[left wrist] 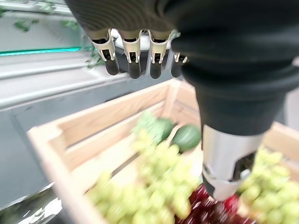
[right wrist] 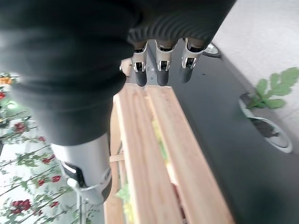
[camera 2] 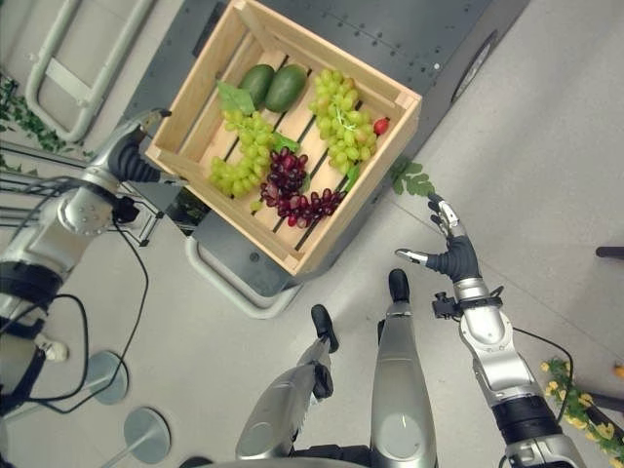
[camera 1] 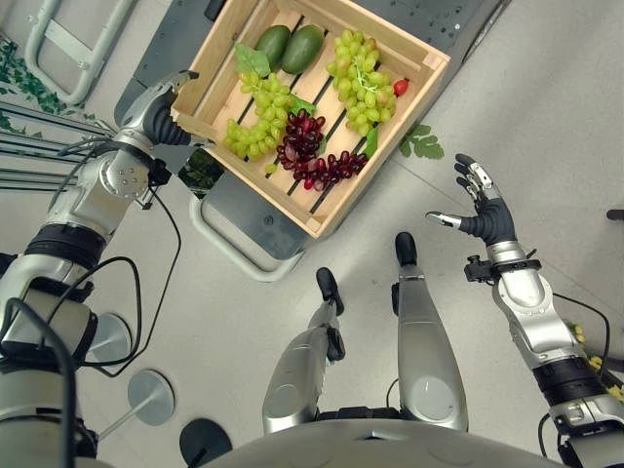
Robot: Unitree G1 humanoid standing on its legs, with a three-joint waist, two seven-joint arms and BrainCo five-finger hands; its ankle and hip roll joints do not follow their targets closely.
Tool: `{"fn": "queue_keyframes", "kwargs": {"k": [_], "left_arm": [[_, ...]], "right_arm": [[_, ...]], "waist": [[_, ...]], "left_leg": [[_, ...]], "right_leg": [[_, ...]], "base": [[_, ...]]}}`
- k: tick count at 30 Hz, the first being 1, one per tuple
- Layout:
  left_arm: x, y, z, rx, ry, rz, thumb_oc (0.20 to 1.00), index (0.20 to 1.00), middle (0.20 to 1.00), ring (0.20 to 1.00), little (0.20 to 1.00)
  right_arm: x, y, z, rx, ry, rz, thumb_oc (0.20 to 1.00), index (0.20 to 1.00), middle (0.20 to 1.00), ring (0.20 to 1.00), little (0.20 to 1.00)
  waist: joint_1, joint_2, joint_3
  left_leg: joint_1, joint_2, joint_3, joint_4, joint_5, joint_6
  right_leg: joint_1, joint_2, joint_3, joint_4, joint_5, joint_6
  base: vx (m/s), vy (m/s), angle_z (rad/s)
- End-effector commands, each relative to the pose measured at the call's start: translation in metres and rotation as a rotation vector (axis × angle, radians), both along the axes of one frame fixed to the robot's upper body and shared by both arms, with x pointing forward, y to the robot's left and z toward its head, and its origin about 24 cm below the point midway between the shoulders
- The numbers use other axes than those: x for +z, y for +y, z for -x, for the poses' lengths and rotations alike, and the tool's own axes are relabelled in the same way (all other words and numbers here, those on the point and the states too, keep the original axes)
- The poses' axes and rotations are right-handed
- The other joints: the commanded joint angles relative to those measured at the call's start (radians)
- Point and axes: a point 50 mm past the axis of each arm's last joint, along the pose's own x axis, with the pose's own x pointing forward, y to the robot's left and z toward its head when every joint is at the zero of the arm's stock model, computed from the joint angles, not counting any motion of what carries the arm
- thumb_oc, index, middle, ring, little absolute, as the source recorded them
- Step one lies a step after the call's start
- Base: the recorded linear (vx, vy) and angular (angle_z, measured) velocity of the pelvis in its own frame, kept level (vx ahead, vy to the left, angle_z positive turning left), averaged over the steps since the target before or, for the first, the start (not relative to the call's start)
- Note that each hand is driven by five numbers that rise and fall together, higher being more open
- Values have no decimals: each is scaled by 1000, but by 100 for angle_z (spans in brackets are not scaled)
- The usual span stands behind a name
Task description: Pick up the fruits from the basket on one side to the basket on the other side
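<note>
A wooden crate [camera 1: 322,216] stands tilted on a dark platform and holds the fruit. Inside lie two green oval fruits [camera 1: 290,47], a green grape bunch [camera 1: 255,112], a second green bunch [camera 1: 361,83], dark red grapes [camera 1: 310,151] and a small red fruit [camera 1: 401,87]. My left hand [camera 1: 161,96] hovers at the crate's left rim, open and holding nothing; its fingers [left wrist: 134,65] are to the left of the grapes [left wrist: 159,186]. My right hand [camera 1: 486,216] is raised to the right of the crate, apart from it, fingers spread and empty. Its fingers [right wrist: 161,70] point along the crate's wall [right wrist: 154,154].
The dark platform [camera 1: 244,210] under the crate has a white tube frame [camera 1: 234,255] at its near edge. A green leaf sprig [camera 1: 421,144] lies on the floor by the crate's right corner. Round stand bases [camera 1: 151,395] sit lower left, foliage [camera 1: 24,83] far left.
</note>
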Motion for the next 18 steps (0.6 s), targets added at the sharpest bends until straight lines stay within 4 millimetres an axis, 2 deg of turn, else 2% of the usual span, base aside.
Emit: {"fn": "queue_keyframes", "kwargs": {"k": [1, 11, 18], "left_arm": [[44, 34, 3, 135, -78, 15, 1000, 1000, 1000, 1000, 1000], [52, 67, 7, 288, -19, 82, 1000, 1000, 1000, 1000, 1000], [71, 62, 2, 296, -98, 114, 1000, 1000, 1000, 1000, 1000]], "right_arm": [[25, 8, 0, 39, -152, 1, 1000, 1000, 1000, 1000, 1000], [22, 17, -3, 66, -143, -29, 1000, 1000, 1000, 1000, 1000], [17, 21, -2, 74, -132, -55, 1000, 1000, 1000, 1000, 1000]], "waist": [[-24, -27, 54], [-17, -44, 61], [-17, -64, 61]], "left_leg": [[-24, 13, -13, 98, -13, -24], [-120, 21, -8, 128, -14, -23], [-172, 26, -8, 141, -14, -23]], "right_leg": [[123, -7, 45, -145, 45, 120], [30, 1, 63, -142, 64, 126], [-21, 8, 67, -138, 68, 127]], "base": [[-38, 2, -9], [-27, -8, -3], [-4, -5, -2]]}}
